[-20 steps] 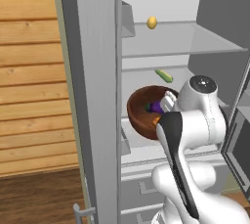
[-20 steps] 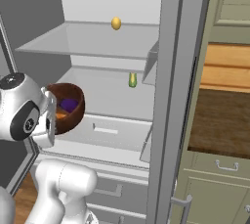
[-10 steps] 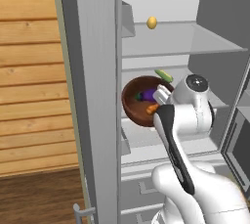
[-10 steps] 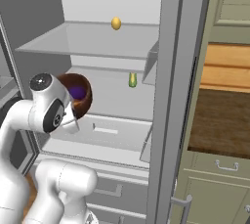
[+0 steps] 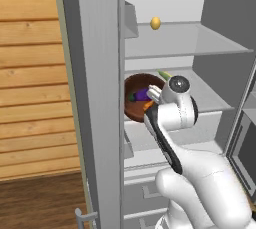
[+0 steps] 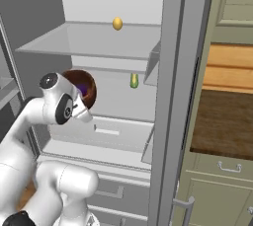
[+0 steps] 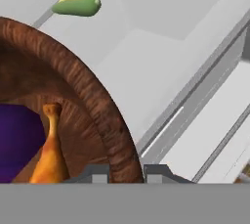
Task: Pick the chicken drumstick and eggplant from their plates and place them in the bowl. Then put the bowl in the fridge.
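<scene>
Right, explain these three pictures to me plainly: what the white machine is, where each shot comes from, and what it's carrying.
The white machine is a robot arm on a driving base, standing at an open fridge. Two pictures come from cameras on the base, behind the arm to its left and right, so they show one scene from two sides. The third comes from a camera on the hand, looking along the pincer. The pincer is shut on the rim of a dark wooden bowl and holds it over the fridge's middle shelf. In the bowl lie an orange-brown drumstick and a purple eggplant. A small green vegetable lies on that shelf, and a yellow ball sits on the shelf above.
</scene>
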{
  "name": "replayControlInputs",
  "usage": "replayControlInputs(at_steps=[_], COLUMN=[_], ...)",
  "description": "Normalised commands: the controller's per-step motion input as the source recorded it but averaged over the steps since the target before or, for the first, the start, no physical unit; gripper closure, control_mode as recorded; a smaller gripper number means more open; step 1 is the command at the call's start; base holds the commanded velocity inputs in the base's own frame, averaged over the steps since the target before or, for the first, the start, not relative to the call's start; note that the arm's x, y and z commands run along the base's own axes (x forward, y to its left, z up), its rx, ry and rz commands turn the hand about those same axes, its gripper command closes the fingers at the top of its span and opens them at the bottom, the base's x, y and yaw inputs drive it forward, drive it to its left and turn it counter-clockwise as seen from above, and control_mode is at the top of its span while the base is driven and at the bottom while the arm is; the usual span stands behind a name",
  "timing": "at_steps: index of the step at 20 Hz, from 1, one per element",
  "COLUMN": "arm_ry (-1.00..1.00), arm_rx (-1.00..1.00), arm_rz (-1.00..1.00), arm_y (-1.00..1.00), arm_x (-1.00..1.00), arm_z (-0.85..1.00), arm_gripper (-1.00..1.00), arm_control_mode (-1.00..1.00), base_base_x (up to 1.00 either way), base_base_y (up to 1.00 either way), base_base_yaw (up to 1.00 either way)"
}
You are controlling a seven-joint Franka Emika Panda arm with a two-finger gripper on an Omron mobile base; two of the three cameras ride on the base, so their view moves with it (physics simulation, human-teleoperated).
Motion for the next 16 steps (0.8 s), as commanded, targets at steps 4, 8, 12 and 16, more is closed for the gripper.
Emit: replayControlInputs(at_steps=[4, 8, 12, 16], arm_ry=[0.00, 0.00, 0.00, -0.03], arm_rx=[-0.06, -0.01, 0.00, -0.02], arm_rz=[0.05, 0.01, 0.00, 0.00], arm_y=[0.00, 0.00, 0.00, 0.01], arm_x=[0.66, 0.24, 0.19, 0.21], arm_z=[-0.01, -0.05, 0.00, -0.10], arm_gripper=[1.00, 1.00, 1.00, 1.00], arm_control_mode=[-1.00, -1.00, -1.00, -1.00], base_base_x=[0.00, 0.00, 0.00, 0.00], base_base_y=[0.00, 0.00, 0.00, 0.00], base_base_yaw=[0.00, 0.00, 0.00, 0.00])
